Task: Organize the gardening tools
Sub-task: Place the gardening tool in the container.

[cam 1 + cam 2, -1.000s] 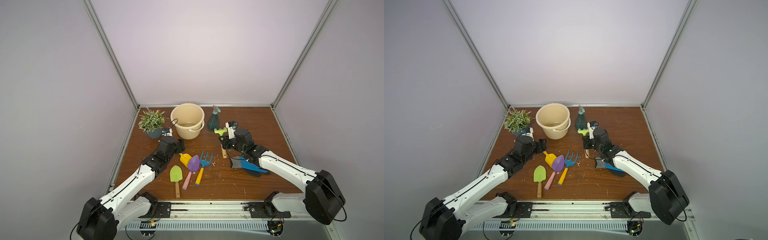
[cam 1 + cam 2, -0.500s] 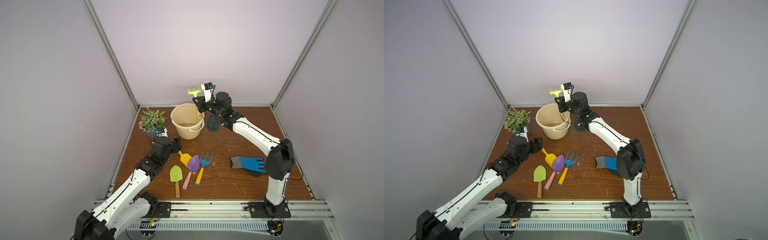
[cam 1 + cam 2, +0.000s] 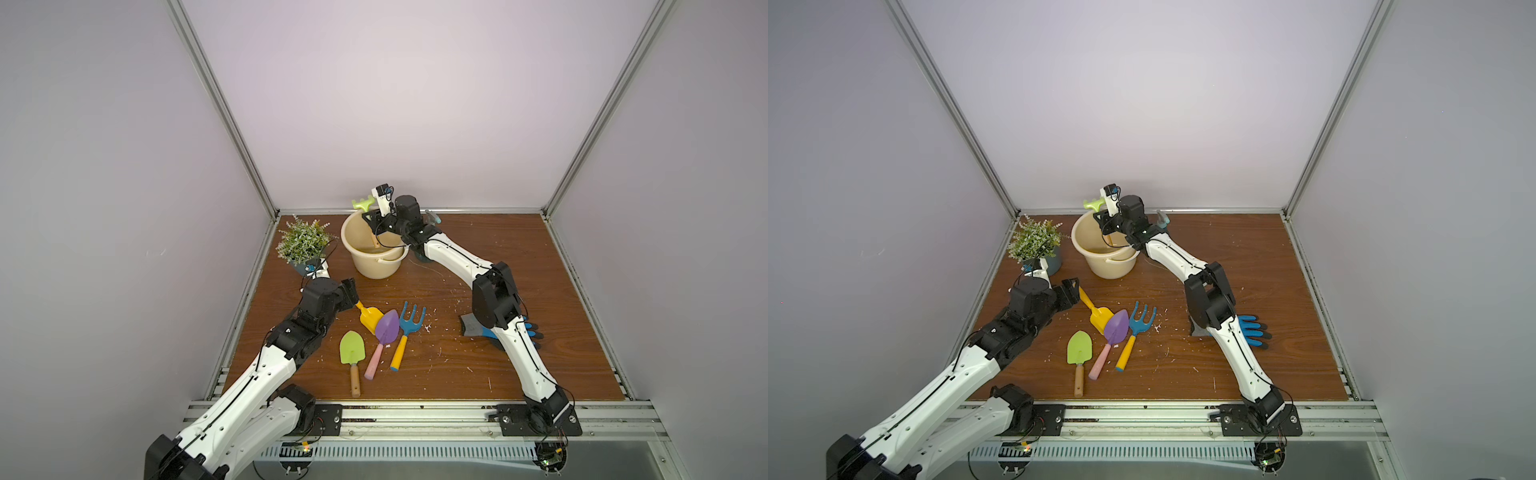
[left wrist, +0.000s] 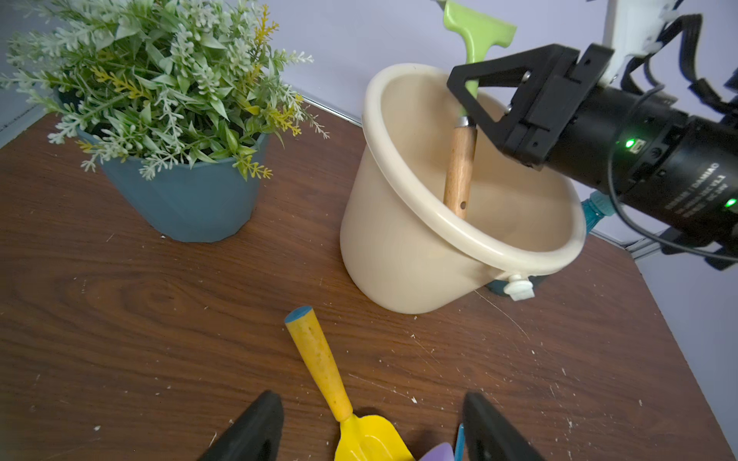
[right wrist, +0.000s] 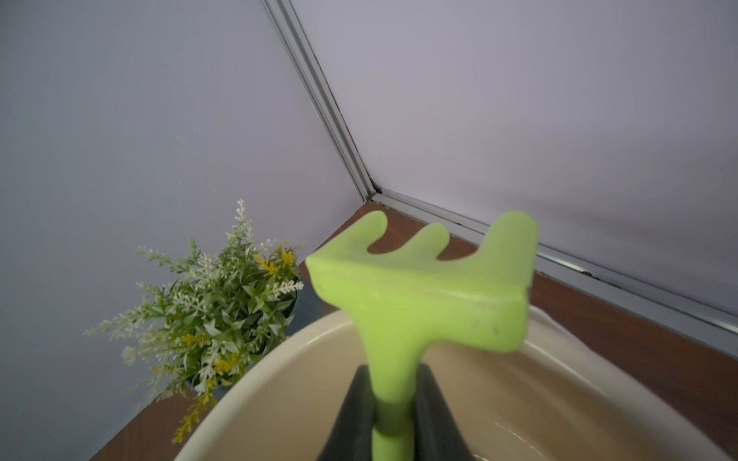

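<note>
Lowered into the bucket (image 4: 399,247), hoe (image 4: 459,167) sits clamped in right end effector (image 4: 467,103); left end effector (image 4: 371,397) gapes.

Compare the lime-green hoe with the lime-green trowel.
The hoe stands upright, handle down inside the bucket; the trowel lies flat on the table. The right end effector is shut on the hoe's neck; no end effector holds the trowel. The hoe's head is pronged; the trowel's is a pointed blade. Both have lime-green heads and wooden handles.
</note>
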{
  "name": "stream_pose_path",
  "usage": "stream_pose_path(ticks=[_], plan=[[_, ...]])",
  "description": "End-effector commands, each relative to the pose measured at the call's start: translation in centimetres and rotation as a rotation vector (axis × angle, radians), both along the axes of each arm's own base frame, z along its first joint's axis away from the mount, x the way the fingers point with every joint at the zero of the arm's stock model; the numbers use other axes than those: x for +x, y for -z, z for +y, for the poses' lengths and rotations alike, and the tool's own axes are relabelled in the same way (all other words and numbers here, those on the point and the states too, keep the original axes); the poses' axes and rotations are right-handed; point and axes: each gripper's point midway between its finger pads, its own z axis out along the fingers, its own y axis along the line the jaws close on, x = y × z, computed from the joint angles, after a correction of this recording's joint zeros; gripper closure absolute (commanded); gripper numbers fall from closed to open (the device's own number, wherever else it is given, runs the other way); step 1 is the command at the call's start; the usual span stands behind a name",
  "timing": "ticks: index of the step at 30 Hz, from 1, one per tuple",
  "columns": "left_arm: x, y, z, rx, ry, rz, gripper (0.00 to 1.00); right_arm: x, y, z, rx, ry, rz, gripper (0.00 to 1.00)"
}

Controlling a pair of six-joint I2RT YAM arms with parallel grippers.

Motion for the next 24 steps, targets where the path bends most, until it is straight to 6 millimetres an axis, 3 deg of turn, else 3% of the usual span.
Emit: stream_pose_path(ticks=[1, 6, 11, 19, 24], plan=[[0.0, 0.5, 0.8, 0.026, -0.029, 0.013, 0.25, -2.0, -5.6, 0.5, 0.086, -0.046, -0.134, 0.85], [0.2, 0.5, 0.7, 0.034, -0.024, 0.012, 0.24, -2.3, -4.2, 0.0, 0.078, -0.025, -0.134, 0.70], [0.4, 0.3, 0.4, 0.035, -0.009, 0.013, 0.23, -2.2, -5.1, -0.4, 0.068, -0.013, -0.149, 0.59], [0.5, 0.1, -0.5, 0.076, 0.058, 0.032, 0.24, -2.4, -10.8, -1.4, 0.027, 0.012, -0.218, 0.52], [0.6, 0.3, -1.5, 0.099, 0.131, 0.053, 0.29, -3.2, -14.0, -2.9, 0.006, 0.034, -0.223, 0.49]])
